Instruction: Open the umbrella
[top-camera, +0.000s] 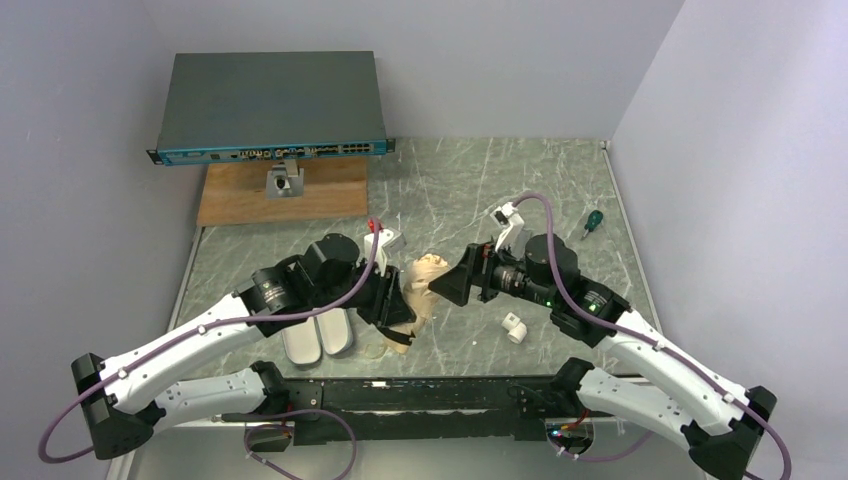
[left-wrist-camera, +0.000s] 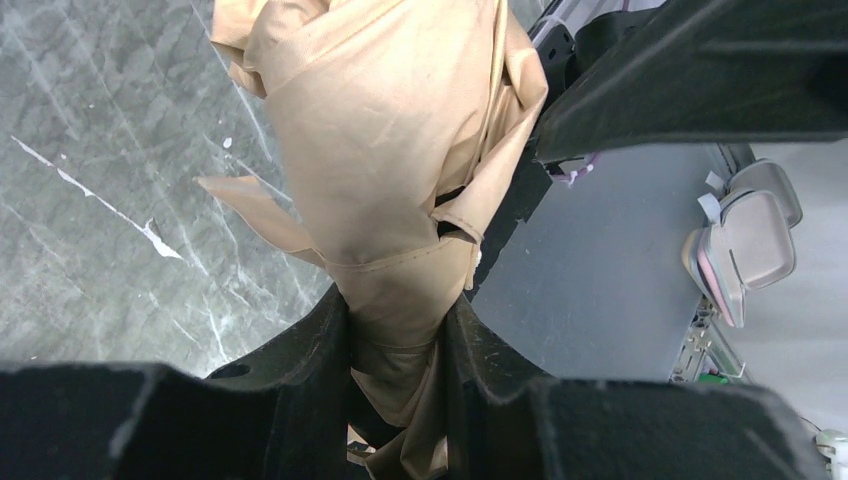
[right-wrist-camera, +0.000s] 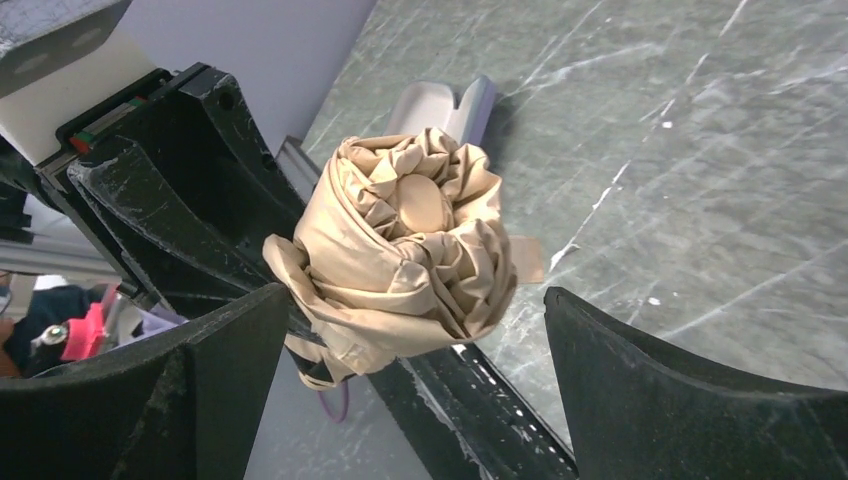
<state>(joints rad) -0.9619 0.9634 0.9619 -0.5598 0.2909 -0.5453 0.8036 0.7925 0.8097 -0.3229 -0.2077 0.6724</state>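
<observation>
Top external view: two robot arms meet over the middle of a grey marbled surface (top-camera: 520, 190). Between them is a folded umbrella (top-camera: 424, 278), a cream-beige bundle, seemingly lifted clear of the surface. The left tool (left-wrist-camera: 395, 345) is clamped on the narrow part of the bundle, with cloth bulging out past both fingers. The right tool (right-wrist-camera: 415, 330) has its fingers wide apart and holds nothing. It faces the umbrella's gathered crown end, which sits between them without touching either. A loose strap tab (right-wrist-camera: 527, 260) sticks out at the bundle's 3 o'clock in the right wrist view. Two lavender-grey case shells (top-camera: 318, 338) lie at the umbrella's 8 o'clock, a small white fitting (top-camera: 515, 327) at its 4 o'clock, and a green-handled screwdriver (top-camera: 593, 220) farther out at its 2 o'clock.

The step in hand looks like the right tool taking hold of the crown end. To do it well, it should come in square and centred, then close on the firm core rather than on loose folds. Any pull should run straight along the shaft while the left tool holds firm. Cloth alone would probably slip or bunch.
</observation>
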